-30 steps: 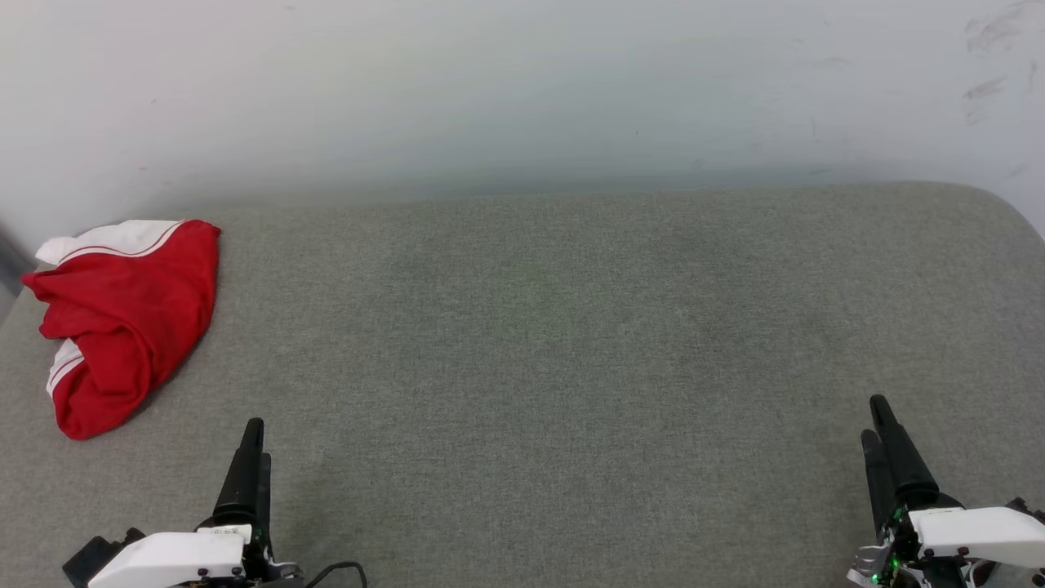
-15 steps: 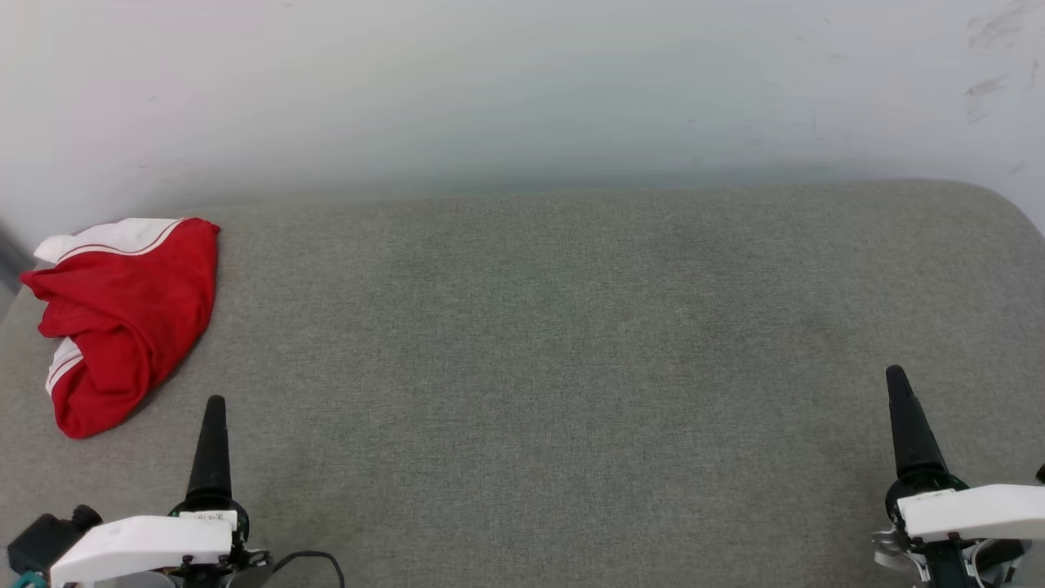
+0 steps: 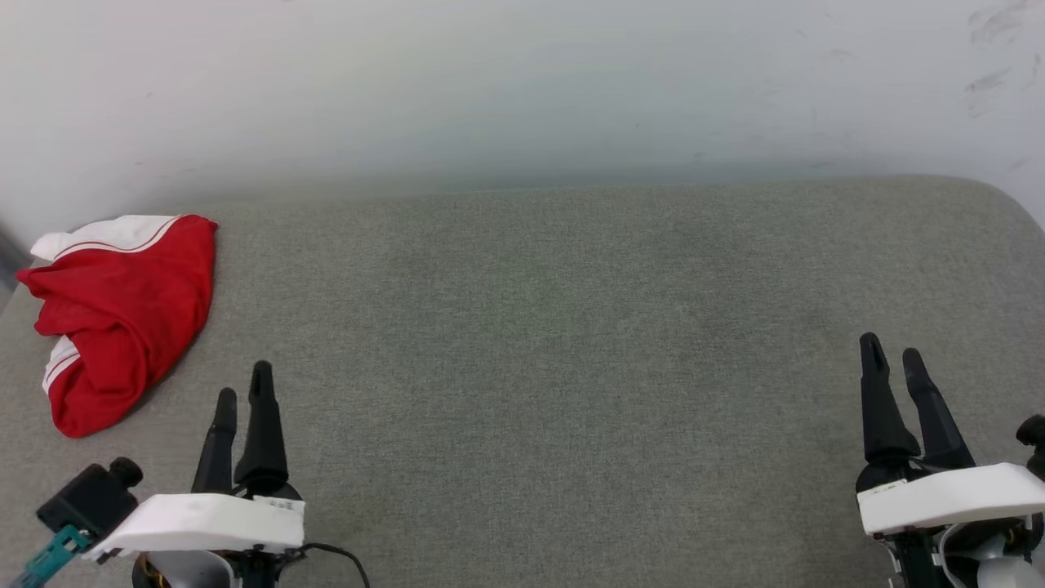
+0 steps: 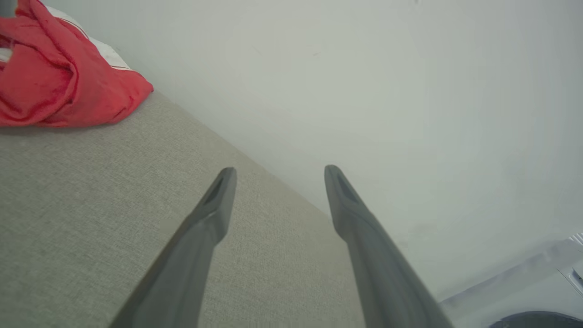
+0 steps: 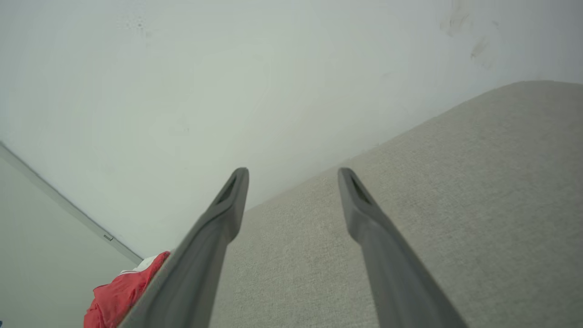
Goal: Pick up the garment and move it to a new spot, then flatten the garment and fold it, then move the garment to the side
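Observation:
The garment (image 3: 122, 306) is a red shirt with white, red-striped trim, lying crumpled at the far left of the grey cushioned surface (image 3: 555, 343). It also appears at the upper left of the left wrist view, garment (image 4: 54, 77), and at the lower left of the right wrist view, garment (image 5: 120, 291). My left gripper (image 3: 243, 388) hovers at the lower left, open and empty, a short way right of and nearer than the garment. At the lower right my right gripper (image 3: 890, 351) is open and empty too, far from the garment.
A pale wall (image 3: 522, 90) rises directly behind the surface's back edge. The surface's rounded right corner (image 3: 992, 200) lies at the far right. A black cable (image 3: 343, 559) trails from the left wrist.
Both grippers have rolled about their wrists, so each now presents two separated fingers instead of one edge-on. Both have risen slightly. The garment has stayed put.

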### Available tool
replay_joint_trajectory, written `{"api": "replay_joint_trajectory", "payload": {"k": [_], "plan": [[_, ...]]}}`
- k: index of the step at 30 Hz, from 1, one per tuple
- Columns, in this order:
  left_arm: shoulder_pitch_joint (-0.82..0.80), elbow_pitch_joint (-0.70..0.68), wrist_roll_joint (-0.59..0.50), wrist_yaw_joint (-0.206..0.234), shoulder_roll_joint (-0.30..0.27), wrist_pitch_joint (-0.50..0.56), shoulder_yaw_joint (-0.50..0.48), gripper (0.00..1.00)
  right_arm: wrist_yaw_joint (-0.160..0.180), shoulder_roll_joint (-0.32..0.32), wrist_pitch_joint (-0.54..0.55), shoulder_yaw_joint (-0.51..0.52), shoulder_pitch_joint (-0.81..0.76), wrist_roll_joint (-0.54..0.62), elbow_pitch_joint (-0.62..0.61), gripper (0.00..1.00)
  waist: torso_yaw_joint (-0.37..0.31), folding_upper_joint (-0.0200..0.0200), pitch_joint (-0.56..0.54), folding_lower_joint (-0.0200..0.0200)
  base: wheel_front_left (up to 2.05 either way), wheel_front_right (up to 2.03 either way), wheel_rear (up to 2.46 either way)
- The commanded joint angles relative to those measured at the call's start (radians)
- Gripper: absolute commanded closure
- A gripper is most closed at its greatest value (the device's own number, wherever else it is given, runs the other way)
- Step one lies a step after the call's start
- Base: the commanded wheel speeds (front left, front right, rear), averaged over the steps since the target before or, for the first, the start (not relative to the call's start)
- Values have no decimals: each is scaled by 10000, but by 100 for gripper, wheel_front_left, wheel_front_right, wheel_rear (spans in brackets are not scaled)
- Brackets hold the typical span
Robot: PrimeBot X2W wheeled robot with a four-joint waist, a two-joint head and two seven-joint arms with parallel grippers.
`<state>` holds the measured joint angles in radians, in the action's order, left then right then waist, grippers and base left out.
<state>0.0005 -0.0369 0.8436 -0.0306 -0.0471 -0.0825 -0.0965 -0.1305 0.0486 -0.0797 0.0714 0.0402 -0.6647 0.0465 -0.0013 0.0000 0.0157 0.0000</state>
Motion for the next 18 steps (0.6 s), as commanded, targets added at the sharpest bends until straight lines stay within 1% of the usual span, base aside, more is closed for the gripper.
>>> {"api": "replay_joint_trajectory", "payload": {"k": [1,3,8,11,14,18], "plan": [[77,-272,-561,34,-25,-108,209,0,-3,24,-124,-105,128,590,-245,0,-5,0,1,0,0,0,0],[109,-400,-1033,46,-27,-168,391,0,-3,24,-192,-180,69,999,-250,0,-10,0,2,0,0,0,0],[240,-557,-2109,240,-29,-318,845,0,-3,25,-340,-340,0,2070,-340,0,-19,0,4,0,0,0,0],[268,-636,-2619,256,-201,-408,1194,0,-3,25,-428,-419,-50,2669,-369,0,-27,0,9,0,0,0,0],[291,-688,-3181,586,-380,-494,1489,0,-2,25,-514,-440,-80,3171,-406,0,-17,0,16,0,0,0,0],[296,-774,-3631,986,-616,-601,1883,0,-2,25,-627,-449,-88,3781,-496,0,1,0,26,0,0,0,0]]}}
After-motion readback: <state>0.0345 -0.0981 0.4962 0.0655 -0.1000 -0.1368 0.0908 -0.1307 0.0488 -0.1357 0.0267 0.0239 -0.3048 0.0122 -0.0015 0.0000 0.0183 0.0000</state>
